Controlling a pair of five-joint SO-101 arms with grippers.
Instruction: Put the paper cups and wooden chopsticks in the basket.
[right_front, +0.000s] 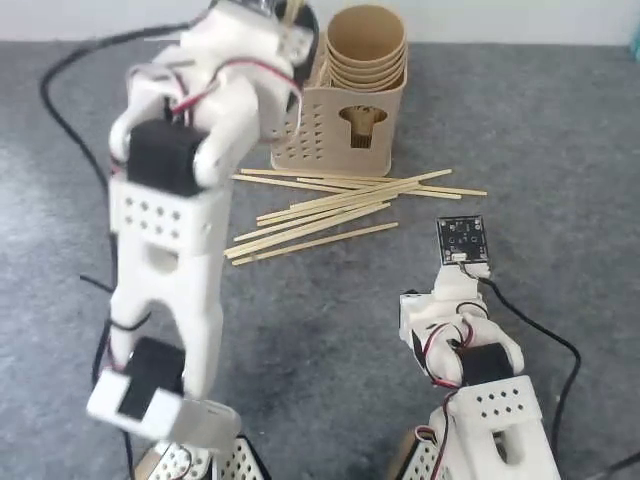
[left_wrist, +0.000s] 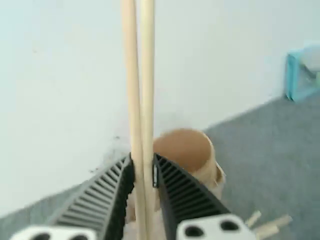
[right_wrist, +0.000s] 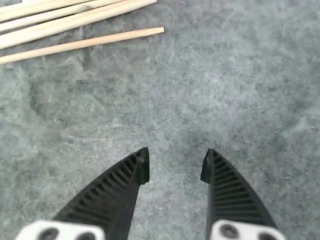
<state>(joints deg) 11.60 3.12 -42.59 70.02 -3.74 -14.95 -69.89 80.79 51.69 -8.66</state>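
the left gripper (left_wrist: 143, 167) has its jaws pressed in on a pair of wooden chopsticks (left_wrist: 140, 75), which stand upright and side by side between the ribbed pads, their upper ends running out past the edge of the left wrist view. just behind them is the nested stack of paper cups (left_wrist: 186, 147), seated in the beige basket (left_wrist: 216, 176), with a white wall (left_wrist: 60, 75) beyond and a blue object (left_wrist: 302, 72) farther off on the grey mat (left_wrist: 270, 135). the right gripper (right_wrist: 174, 167) has its jaws spread apart, low over the mat, with the ends of the loose chopsticks (right_wrist: 80, 42) lying near but apart from its tips. in the high view, the left arm (right_front: 180, 230) stands tall with its gripper end raised at the basket's left rear corner, and the cups fill the basket's right end, mouths up. the loose chopsticks are scattered flat on the mat just in front of the basket, mostly running across the table, some overlapping. the right arm (right_front: 470, 360) sits low, on the near side of the pile.
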